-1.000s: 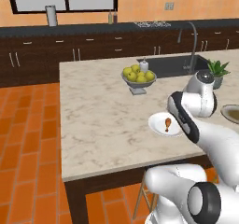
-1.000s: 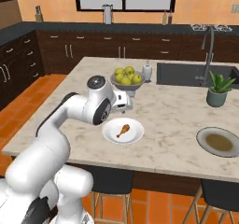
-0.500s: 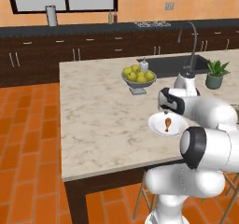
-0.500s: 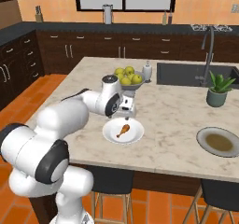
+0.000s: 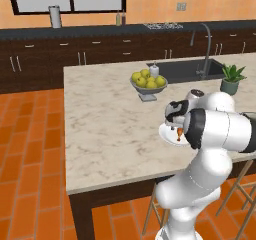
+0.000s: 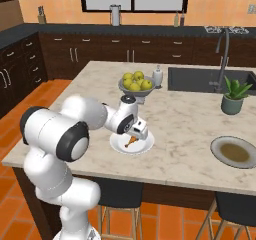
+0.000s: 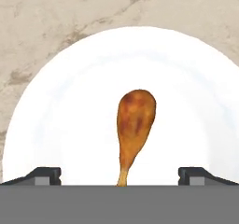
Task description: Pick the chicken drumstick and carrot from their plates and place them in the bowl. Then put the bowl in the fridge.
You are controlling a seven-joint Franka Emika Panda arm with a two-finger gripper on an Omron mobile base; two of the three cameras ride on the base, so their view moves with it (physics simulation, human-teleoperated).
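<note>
The golden-brown chicken drumstick point(image 7: 135, 122) lies on the plain white plate point(image 7: 70, 101), fat end away from the hand, thin bone toward it. My gripper point(image 7: 120, 175) hangs open just above the plate, one fingertip on each side of the bone end, nothing held. From the base cameras, the gripper point(image 6: 136, 135) sits low over the drumstick point(image 6: 130, 142) on the white plate point(image 6: 120, 146) near the island's front edge. The arm partly covers that plate point(image 5: 165, 132) in the left base view. The grey-rimmed plate point(image 6: 216, 147) with a brownish centre lies to the right. Carrot and fridge are out of view.
A footed grey bowl of yellow-green fruit point(image 6: 136, 83) stands just behind the white plate, with a small white bottle point(image 6: 157, 76) beside it. A sink with a tall faucet point(image 6: 220, 59) and a potted plant point(image 6: 232, 96) are at the back right. Stools stand under the island's front edge.
The arm has swung forward and down over the white plate, bringing the open gripper low above the drumstick. The drumstick and plates have not moved.
</note>
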